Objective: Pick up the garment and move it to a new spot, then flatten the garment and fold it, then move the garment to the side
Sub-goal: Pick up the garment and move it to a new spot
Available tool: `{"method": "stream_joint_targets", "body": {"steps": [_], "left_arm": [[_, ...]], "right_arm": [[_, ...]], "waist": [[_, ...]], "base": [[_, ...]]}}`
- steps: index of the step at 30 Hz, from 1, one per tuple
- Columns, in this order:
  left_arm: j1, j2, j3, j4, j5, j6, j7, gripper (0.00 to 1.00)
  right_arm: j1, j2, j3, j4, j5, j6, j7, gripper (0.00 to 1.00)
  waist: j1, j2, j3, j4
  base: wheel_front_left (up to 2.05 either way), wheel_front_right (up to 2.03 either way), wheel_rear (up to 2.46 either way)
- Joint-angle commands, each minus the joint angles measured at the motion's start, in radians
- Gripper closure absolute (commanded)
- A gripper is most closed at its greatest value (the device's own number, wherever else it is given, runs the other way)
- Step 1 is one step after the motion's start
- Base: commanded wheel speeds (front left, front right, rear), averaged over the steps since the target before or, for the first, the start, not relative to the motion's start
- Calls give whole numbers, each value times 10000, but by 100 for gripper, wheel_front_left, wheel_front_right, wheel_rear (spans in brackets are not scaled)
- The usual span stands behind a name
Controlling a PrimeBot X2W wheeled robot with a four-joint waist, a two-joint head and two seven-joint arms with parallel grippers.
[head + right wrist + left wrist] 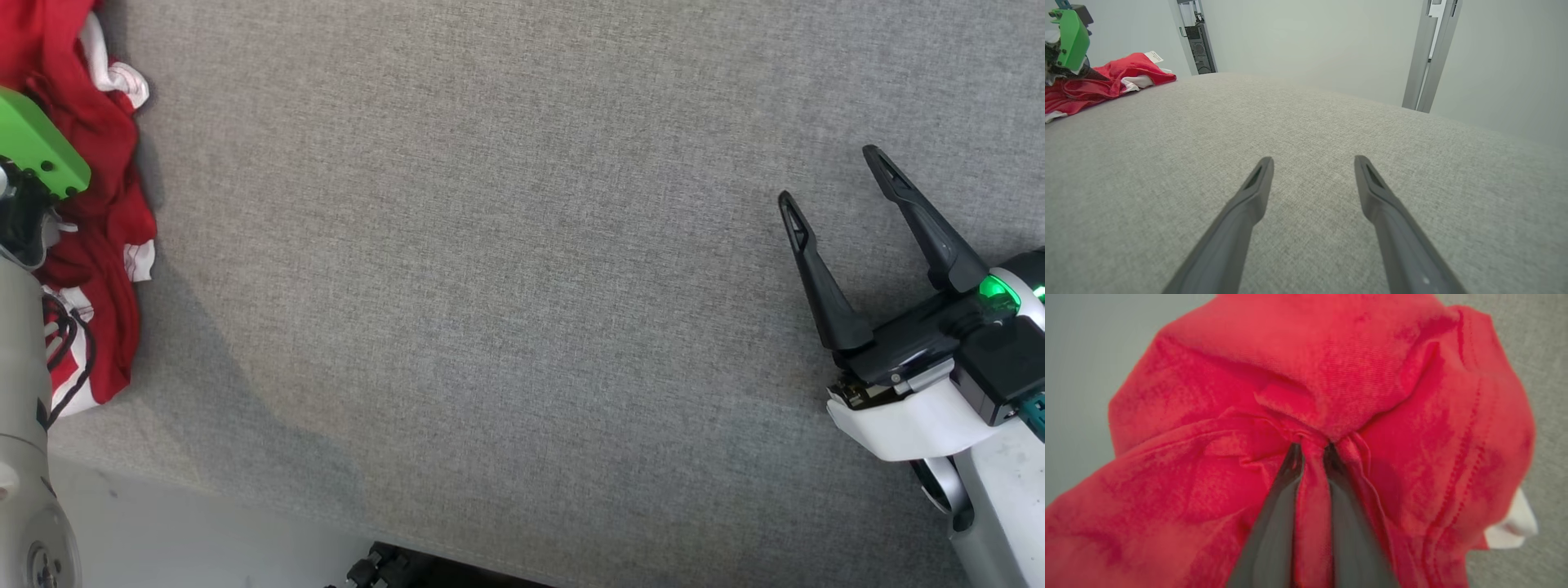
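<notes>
At left, the red, white-trimmed garment (110, 147) lies crumpled.

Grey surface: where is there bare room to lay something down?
The grey surface's middle is bare, from the red garment at the left edge to the open right fingers. Crowded at left, where the left fingers pinch the garment.

Left pincer (1312, 449) with its two long dark fingers is pinched tight on a fold of the crumpled red fabric garment (1331, 375), and its pale grey forearm (16, 367) runs up the left edge. Right pincer (831, 175) is spread wide, fingers angled up-left.
</notes>
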Motion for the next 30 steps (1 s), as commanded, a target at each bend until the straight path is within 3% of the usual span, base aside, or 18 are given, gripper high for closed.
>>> {"method": "stream_joint_targets", "body": {"steps": [1, 8, 15, 22, 30], "left_arm": [[148, -41, -59, -1, 39, -87, -376, 100], [-99, 434, -409, -346, 218, -206, -2118, 100], [-45, 360, -841, -1306, -343, -247, -3091, 100], [614, 414, -2090, -3723, -1071, -245, -2738, 100], [2000, 290, -3100, -7170, -1812, -237, -1506, 100]], "right_arm": [[208, -63, -24, 581, 65, -24, 119, 0], [319, 294, 257, 695, 161, -18, 95, 0], [558, 797, 431, 907, 305, -21, 62, 0], [882, 1608, 229, 1090, 521, -21, 61, 0], [1064, 2338, -427, 932, 561, -21, 61, 0]], "waist": [[0, 0, -83, 20], [0, 0, -883, 186], [0, 0, -2166, 276], [0, 0, -3485, -55], [0, 0, -4419, -1244]], "base": [[0, 0, 0], [0, 0, 0], [0, 0, 0], [0, 0, 0], [0, 0, 0]]}}
